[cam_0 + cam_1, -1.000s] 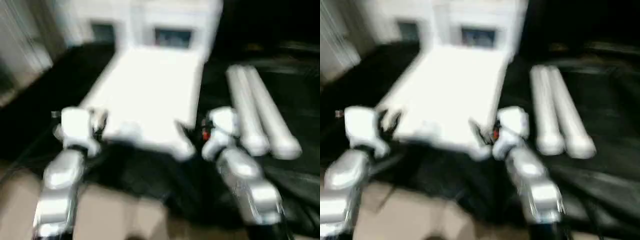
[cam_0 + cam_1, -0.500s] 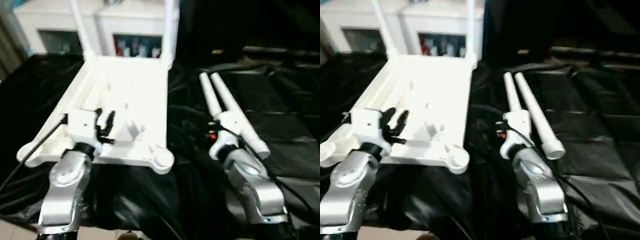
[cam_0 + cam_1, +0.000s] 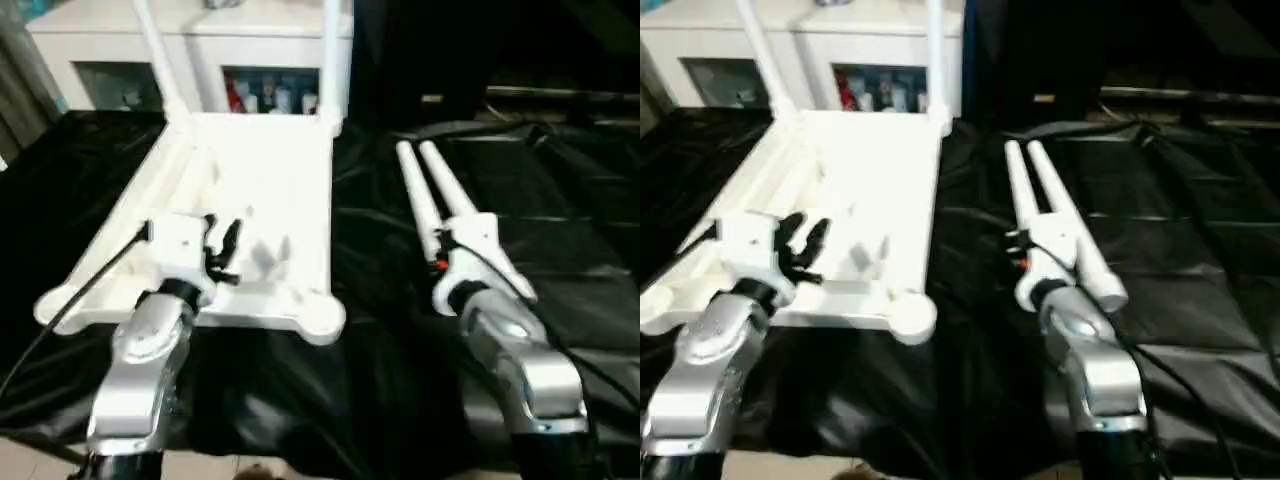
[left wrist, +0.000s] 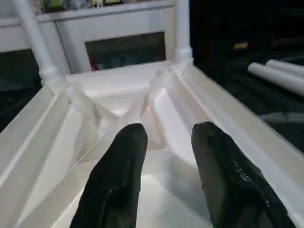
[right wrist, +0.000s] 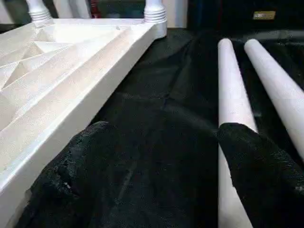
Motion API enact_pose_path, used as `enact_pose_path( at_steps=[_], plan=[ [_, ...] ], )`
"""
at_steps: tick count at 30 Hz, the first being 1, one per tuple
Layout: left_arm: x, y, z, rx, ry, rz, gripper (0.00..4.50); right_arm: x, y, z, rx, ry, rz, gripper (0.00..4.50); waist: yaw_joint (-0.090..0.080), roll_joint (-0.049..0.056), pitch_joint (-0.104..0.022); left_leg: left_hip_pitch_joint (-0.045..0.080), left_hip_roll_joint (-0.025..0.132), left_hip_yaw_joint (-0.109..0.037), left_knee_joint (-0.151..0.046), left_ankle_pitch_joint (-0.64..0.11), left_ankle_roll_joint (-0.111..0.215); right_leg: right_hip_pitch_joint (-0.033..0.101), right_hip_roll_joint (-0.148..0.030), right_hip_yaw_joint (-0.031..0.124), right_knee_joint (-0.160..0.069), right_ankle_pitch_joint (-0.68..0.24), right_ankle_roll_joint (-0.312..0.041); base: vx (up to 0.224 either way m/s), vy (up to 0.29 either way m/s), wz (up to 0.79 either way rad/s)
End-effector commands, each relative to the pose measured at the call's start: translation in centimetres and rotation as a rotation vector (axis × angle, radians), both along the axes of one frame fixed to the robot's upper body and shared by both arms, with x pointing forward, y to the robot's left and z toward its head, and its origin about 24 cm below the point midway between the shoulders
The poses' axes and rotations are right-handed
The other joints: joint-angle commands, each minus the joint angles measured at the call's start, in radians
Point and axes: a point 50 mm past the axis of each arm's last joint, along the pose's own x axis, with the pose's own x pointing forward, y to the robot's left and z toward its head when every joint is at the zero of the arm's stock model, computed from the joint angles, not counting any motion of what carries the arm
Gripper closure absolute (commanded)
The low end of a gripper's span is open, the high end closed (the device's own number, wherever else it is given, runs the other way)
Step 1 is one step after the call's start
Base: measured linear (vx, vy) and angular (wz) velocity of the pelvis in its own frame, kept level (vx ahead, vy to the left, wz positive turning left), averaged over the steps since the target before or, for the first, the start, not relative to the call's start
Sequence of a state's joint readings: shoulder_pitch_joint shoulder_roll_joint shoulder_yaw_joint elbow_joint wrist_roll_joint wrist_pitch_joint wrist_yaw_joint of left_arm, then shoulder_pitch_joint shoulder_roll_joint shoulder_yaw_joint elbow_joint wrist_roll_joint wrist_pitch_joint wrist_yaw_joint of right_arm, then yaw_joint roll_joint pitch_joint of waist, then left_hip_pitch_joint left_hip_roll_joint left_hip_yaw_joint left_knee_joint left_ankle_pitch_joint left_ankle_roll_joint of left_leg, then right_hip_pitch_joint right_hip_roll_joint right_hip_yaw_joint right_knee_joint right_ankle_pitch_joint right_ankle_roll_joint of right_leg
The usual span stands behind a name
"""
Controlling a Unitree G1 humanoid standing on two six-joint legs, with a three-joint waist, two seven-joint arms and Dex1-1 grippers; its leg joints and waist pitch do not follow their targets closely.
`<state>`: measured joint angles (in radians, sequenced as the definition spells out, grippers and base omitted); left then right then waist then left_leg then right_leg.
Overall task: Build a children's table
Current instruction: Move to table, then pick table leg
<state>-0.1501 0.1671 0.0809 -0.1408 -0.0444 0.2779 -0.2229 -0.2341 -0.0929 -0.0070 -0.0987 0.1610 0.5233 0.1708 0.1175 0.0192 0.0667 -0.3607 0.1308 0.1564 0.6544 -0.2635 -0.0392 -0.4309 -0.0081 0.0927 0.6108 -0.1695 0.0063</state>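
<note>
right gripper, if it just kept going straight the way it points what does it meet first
Probably the nearer of the two loose round white plastic legs lying on the black cloth; the open right gripper points between it and the upturned white tabletop.

A white cabinet with glass doors stands behind the black sheet.

No legible text anywhere; small yellow tag on dark background, possibly label, unreadable.

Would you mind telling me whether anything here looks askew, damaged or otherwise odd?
Nothing stands out. The table top lies underside up on the black cloth with two legs standing at its far corners, and two loose legs lie side by side beside it.
</note>
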Motion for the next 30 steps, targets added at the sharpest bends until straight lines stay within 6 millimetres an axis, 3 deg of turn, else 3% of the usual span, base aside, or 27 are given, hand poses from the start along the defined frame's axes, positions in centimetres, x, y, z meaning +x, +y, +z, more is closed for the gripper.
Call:
enact_pose_path(
  at_steps=[1, 2, 3, 4, 5, 6, 7, 8, 9, 10, 11, 13, 16, 18, 19, 21, 22, 23, 24, 25, 27, 30],
  plan=[
    [0.0, -0.2, -0.1, 0.001, 0.010, 0.001, 2.59, 0.2, 0.0, 0.5, -0.005, -0.006, -0.009, 0.61, -0.035, 0.043, -0.072, 0.043, 0.168, -0.107, -0.149, 0.144, -0.097, 0.004, -0.023, -0.066, 0.021, -0.031, -0.077, -0.002, 0.088, 0.03],
    [0.1, 0.0, 0.1, -0.035, 0.001, 0.014, 2.59, 0.4, 0.0, 0.6, -0.018, 0.010, -0.022, 0.61, -0.038, 0.047, -0.078, 0.060, 0.218, -0.125, -0.160, 0.192, -0.052, -0.014, -0.042, -0.101, 0.037, -0.061, -0.083, 0.000, 0.000, 0.00],
    [0.1, 0.0, 0.1, -0.035, 0.001, 0.014, 2.59, 0.4, 0.0, 0.6, -0.018, 0.010, -0.022, 0.61, -0.046, 0.047, -0.078, 0.053, 0.222, -0.131, -0.157, 0.242, 0.002, -0.013, -0.047, -0.109, 0.051, -0.068, -0.081, 0.000, 0.000, 0.00],
    [0.2, 0.1, 0.2, -0.043, 0.001, 0.022, 2.59, 0.6, 0.0, 0.6, -0.033, 0.040, -0.045, 0.61, -0.043, 0.035, -0.082, 0.049, 0.211, -0.117, -0.128, 0.307, 0.161, -0.012, -0.073, -0.112, 0.046, -0.053, -0.097, 0.000, 0.000, 0.00],
    [0.2, 0.1, 0.2, -0.041, 0.005, 0.021, 2.59, 0.7, 0.0, 0.6, -0.039, 0.051, -0.054, 0.61, -0.041, 0.009, -0.087, 0.019, 0.151, -0.085, -0.082, 0.331, 0.302, 0.016, -0.109, -0.098, 0.008, 0.055, -0.202, -0.021, -0.113, -0.02],
    [0.2, 0.1, 0.2, -0.038, 0.007, 0.019, 2.59, 0.9, -0.1, 0.6, -0.050, 0.069, -0.060, 0.61, -0.033, -0.013, -0.090, -0.011, 0.069, -0.036, -0.038, 0.304, 0.325, 0.038, -0.118, -0.087, -0.029, 0.131, -0.270, -0.041, -0.137, 0.04],
    [0.2, 0.1, 0.2, -0.038, 0.007, 0.017, 2.59, 1.2, -0.1, 0.7, -0.045, 0.083, -0.050, 0.61, 0.000, -0.046, -0.085, -0.054, -0.005, -0.013, -0.007, 0.111, 0.231, 0.087, -0.172, -0.043, -0.076, 0.108, -0.271, -0.041, -0.137, 0.04],
    [0.2, 0.0, 0.3, -0.036, 0.006, 0.013, 2.59, 1.6, 0.0, 0.8, -0.006, 0.101, -0.011, 0.61, 0.006, -0.043, -0.071, -0.053, 0.012, -0.019, -0.035, 0.074, 0.133, 0.089, -0.176, -0.054, -0.087, -0.081, -0.181, -0.060, -0.146, 0.08],
    [0.2, 0.0, 0.3, -0.025, 0.004, 0.006, 2.54, 2.0, -0.1, 1.1, 0.004, 0.096, -0.009, 0.44, 0.005, -0.037, -0.063, -0.046, 0.026, -0.018, -0.063, 0.038, 0.084, 0.081, -0.147, -0.066, -0.099, -0.287, -0.094, -0.070, -0.134, 0.02],
    [0.2, -0.1, 0.4, -0.014, 0.002, -0.004, 2.54, 2.4, -0.3, 1.2, -0.006, 0.099, -0.022, 0.44, -0.001, -0.037, -0.061, -0.041, 0.035, -0.018, -0.077, 0.024, 0.068, 0.076, -0.129, -0.075, -0.096, -0.348, -0.067, -0.070, -0.134, 0.02],
    [0.3, -0.2, 0.5, -0.003, 0.000, -0.016, 2.54, 2.9, -0.6, 1.3, -0.024, 0.103, -0.041, 0.44, -0.006, -0.030, -0.057, -0.028, 0.045, -0.013, -0.093, -0.026, 0.040, 0.061, -0.107, -0.089, -0.103, -0.454, -0.021, -0.074, -0.084, 0.05],
    [0.3, -0.1, 0.6, 0.009, -0.004, -0.035, 2.53, 3.6, -0.6, 1.5, -0.039, 0.118, -0.033, 0.17, -0.014, -0.024, -0.056, -0.010, 0.057, -0.014, -0.105, -0.110, 0.007, 0.048, -0.101, -0.097, -0.110, -0.554, 0.009, -0.072, -0.042, 0.05],
    [0.4, 0.2, 0.9, -0.019, 0.014, -0.085, 2.53, 5.1, -0.8, 2.0, -0.080, 0.147, -0.050, 0.02, -0.021, -0.015, -0.063, -0.002, 0.080, -0.020, -0.121, -0.152, -0.026, 0.046, -0.097, -0.101, -0.092, -0.419, -0.047, -0.019, -0.006, 0.01],
    [0.7, 0.5, 1.3, -0.006, 0.004, -0.122, 2.53, 6.2, -0.8, 2.4, -0.113, 0.163, -0.044, 0.02, -0.025, -0.013, -0.063, -0.007, 0.083, -0.024, -0.127, -0.172, -0.039, 0.051, -0.103, -0.102, -0.085, -0.385, -0.078, 0.000, 0.000, 0.00],
    [0.8, 0.5, 1.7, 0.017, -0.006, -0.164, 2.53, 6.8, -0.9, 2.6, -0.125, 0.181, -0.043, 0.02, -0.026, -0.023, -0.065, -0.003, 0.082, -0.021, -0.125, -0.181, -0.042, 0.050, -0.107, -0.101, -0.085, -0.375, -0.093, 0.000, 0.000, 0.00],
    [0.9, 0.3, 2.0, 0.040, -0.013, -0.215, 2.53, 7.5, -1.0, 2.8, -0.135, 0.200, -0.041, 0.02, -0.023, -0.017, -0.067, -0.001, 0.080, -0.016, -0.122, -0.164, -0.048, 0.049, -0.110, -0.097, -0.079, -0.329, -0.118, 0.000, 0.000, 0.00],
    [0.9, 0.0, 2.3, 0.045, -0.003, -0.278, 2.36, 8.0, -1.1, 2.8, -0.149, 0.215, -0.045, 0.00, -0.023, -0.030, -0.066, -0.006, 0.081, -0.013, -0.124, -0.145, -0.043, 0.055, -0.113, -0.097, -0.074, -0.295, -0.134, 0.000, 0.000, 0.00],
    [0.7, -0.2, 2.4, 0.026, 0.014, -0.327, 2.26, 8.3, -1.1, 2.8, -0.154, 0.224, -0.048, 0.00, -0.021, -0.024, -0.068, -0.008, 0.082, -0.012, -0.124, -0.122, -0.044, 0.058, -0.117, -0.097, -0.068, -0.260, -0.149, 0.000, 0.000, 0.00],
    [0.1, -1.1, 2.6, 0.014, 0.072, -0.483, 2.19, 9.1, -1.3, 2.9, -0.167, 0.245, -0.063, 0.00, -0.020, -0.026, -0.072, -0.006, 0.084, -0.010, -0.121, -0.108, -0.047, 0.059, -0.120, -0.096, -0.062, -0.236, -0.160, 0.000, 0.000, 0.00],
    [-0.3, -1.5, 2.6, 0.018, 0.106, -0.563, 2.19, 9.5, -1.3, 2.9, -0.172, 0.255, -0.070, 0.00, -0.020, -0.022, -0.075, -0.004, 0.082, -0.010, -0.121, -0.093, -0.053, 0.057, -0.120, -0.098, -0.053, -0.207, -0.190, 0.000, 0.000, 0.00],
    [-0.9, -2.0, 2.6, 0.050, 0.151, -0.665, 2.14, 10.1, -1.4, 3.0, -0.165, 0.269, -0.077, 0.00, -0.023, -0.024, -0.072, -0.008, 0.082, -0.005, -0.119, -0.090, -0.053, 0.060, -0.120, -0.097, -0.053, -0.174, -0.205, 0.000, 0.000, 0.00],
    [-1.3, -2.2, 3.2, 0.033, 0.197, -0.764, 1.76, 10.7, -1.5, 2.6, -0.218, 0.350, -0.099, 0.00, -0.024, -0.022, -0.078, -0.010, 0.078, -0.002, -0.114, -0.061, -0.047, 0.067, -0.122, -0.098, -0.042, -0.116, -0.236, 0.000, 0.000, 0.00]
  ],
)
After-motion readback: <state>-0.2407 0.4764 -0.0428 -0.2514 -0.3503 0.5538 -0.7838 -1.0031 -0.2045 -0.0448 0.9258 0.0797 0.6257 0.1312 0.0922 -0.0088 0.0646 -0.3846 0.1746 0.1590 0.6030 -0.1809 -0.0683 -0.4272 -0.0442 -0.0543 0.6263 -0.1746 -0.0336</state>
